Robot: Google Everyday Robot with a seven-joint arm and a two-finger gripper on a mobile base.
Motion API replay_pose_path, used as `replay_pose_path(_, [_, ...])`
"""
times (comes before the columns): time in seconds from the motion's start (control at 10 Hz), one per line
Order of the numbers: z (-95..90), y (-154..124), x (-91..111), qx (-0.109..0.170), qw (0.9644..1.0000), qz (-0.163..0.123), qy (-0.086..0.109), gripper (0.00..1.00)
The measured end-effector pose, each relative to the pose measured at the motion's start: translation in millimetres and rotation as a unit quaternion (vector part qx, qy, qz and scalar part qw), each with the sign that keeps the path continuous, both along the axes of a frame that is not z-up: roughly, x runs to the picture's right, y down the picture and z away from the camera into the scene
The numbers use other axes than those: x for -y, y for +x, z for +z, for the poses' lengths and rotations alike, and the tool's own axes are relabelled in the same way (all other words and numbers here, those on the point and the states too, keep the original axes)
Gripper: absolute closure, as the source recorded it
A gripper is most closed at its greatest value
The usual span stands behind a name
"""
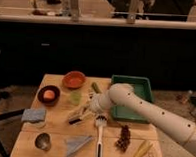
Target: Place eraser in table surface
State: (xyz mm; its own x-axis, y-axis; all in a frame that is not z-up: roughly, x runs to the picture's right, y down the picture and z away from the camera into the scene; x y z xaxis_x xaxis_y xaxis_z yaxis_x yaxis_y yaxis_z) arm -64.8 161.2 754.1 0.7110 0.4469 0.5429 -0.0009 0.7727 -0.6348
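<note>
The pincer hangs low over the worktop, between eight and nine o'clock from the green tray. The eraser sits at its tips; whether it is gripped or released, or touching wood, I cannot tell, so release and retreat may remain.

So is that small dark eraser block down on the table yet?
Cannot tell: the small dark eraser block shows against the tan wooden tabletop, the tool right at it.

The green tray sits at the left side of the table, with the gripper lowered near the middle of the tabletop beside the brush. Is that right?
Not quite. The camera view shows the green tray at the right side of the table surface, not the left. The rest holds: the gripper is lowered near the middle of the tabletop, just left of the brush.
</note>
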Motion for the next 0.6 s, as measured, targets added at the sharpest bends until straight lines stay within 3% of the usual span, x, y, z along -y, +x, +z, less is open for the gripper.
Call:
replay_pose_path(0.4, [-0.9,-24.0,-13.3,0.055,0.9982,0.025,0.000,1.00])
replay_pose_path(0.6, [-0.9,-39.4,-16.5,0.092,0.9945,0.050,-0.002,1.00])
